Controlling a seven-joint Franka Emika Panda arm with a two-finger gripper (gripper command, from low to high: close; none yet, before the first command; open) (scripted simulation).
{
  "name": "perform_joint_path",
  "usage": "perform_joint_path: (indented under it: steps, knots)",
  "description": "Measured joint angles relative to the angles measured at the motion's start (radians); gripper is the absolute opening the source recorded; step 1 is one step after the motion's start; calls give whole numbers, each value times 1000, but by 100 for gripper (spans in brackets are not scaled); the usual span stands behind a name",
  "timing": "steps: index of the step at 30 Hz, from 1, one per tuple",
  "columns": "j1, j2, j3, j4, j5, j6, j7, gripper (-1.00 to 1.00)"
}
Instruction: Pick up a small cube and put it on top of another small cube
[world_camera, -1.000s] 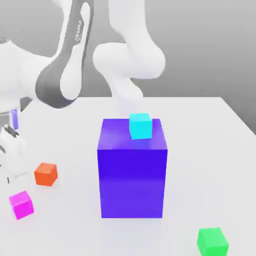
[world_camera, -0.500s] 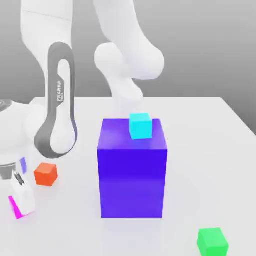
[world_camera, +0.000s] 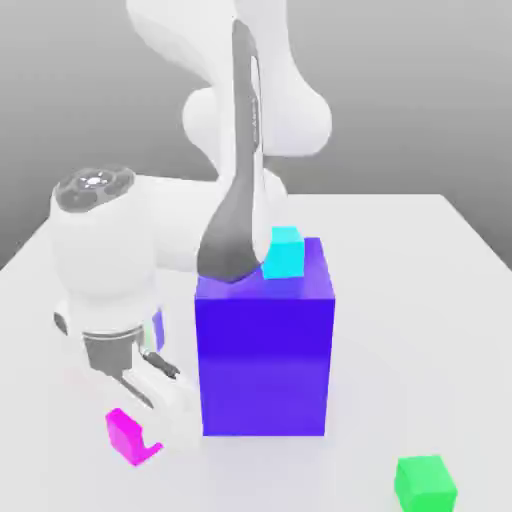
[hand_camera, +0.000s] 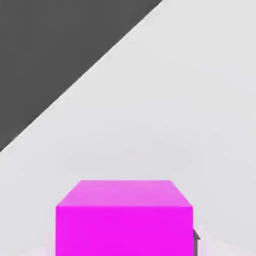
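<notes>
The small cube, bright magenta, sits tilted low over the white table, in front of and to the exterior view's left of the big blue-violet block. My gripper is shut on it, its white fingers reaching down from the hand. In the hand view the small cube is close up between the jaws. A cyan small cube rests on top of the big block. A green small cube lies at the front right of the exterior view.
My white arm bends over the table's left half in the exterior view, with its dark-sided link leaning over the big block's top left corner. The table's edge runs diagonally against a dark floor.
The fingers closed on the magenta cube at the exterior view's far left. The hand then swung right with it, to just beside the big block, and the arm now covers the orange-red cube.
</notes>
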Motion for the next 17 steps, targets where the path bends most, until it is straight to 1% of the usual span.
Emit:
perform_joint_path:
  steps: [9,10,13,14,17]
  knots:
    - [286,-5,156,81,-76,-72,335,-100]
    - [308,17,165,90,-90,-57,365,-100]
    - [346,113,149,102,-131,25,413,-100]
    - [353,134,143,104,-140,44,420,100]
    - [353,134,143,104,-140,44,420,100]
